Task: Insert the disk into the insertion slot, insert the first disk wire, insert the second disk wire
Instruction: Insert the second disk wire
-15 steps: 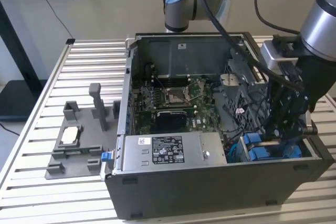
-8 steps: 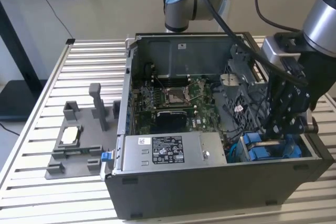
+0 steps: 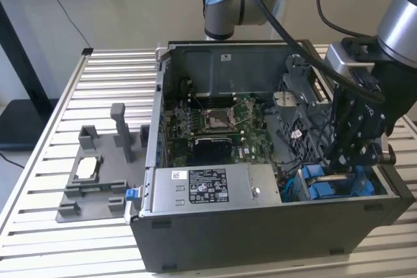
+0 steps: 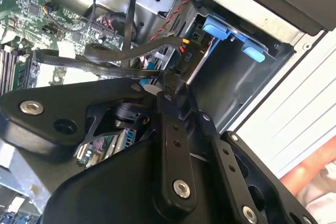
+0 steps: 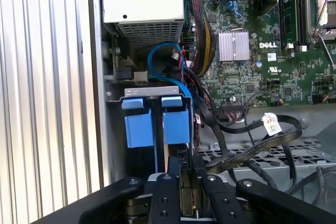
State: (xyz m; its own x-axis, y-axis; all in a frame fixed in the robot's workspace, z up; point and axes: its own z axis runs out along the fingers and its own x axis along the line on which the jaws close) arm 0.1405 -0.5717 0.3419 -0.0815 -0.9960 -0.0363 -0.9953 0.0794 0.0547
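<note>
Hand (image 5: pixel 188 184) grips a black wire connector (image 4: pixel 173 77) just beside the seated disk (image 5: pixel 156 124); keep your connector square to its port, and press gently.

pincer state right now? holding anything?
Pincer: closed on a black wire connector, down in the computer case next to the blue-framed disk in its bay.
</note>
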